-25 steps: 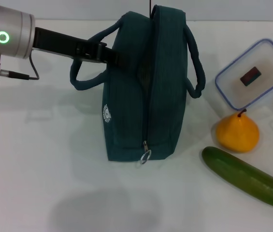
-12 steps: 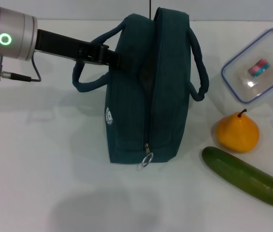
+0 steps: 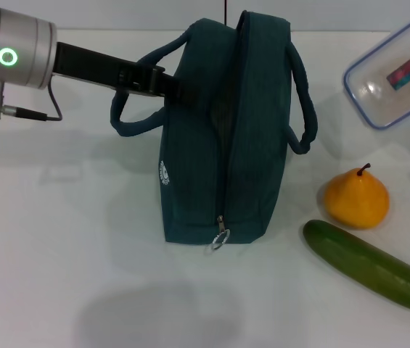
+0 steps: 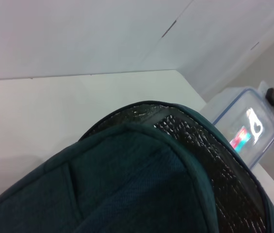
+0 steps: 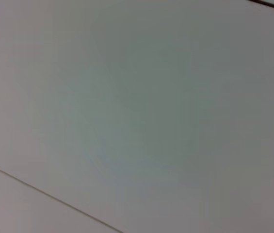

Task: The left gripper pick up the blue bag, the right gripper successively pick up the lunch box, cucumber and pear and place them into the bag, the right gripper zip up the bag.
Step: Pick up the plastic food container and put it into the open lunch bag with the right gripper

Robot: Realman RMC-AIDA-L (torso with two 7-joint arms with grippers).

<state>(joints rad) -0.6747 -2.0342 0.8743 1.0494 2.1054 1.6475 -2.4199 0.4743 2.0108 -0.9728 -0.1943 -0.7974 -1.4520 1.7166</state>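
Left gripper (image 3: 172,85) was clamped on the upper wall of the blue bag (image 3: 226,145), apparently to keep it upright on the white table (image 3: 81,275) with its mouth parted; foil lining showed in the left wrist view. Lunch box (image 3: 397,72) hung tilted at far right, clear, blue-rimmed, sticker visible. Right gripper: barely seen, nearly closed. Pear (image 3: 356,198) and cucumber (image 3: 371,267) lay beside the bag.

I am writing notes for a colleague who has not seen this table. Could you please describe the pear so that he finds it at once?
Start from the blue bag standing in the middle of the white table. To its right, the pear sits just above the long green cucumber. It is the only rounded orange-yellow thing, with a short dark stem.
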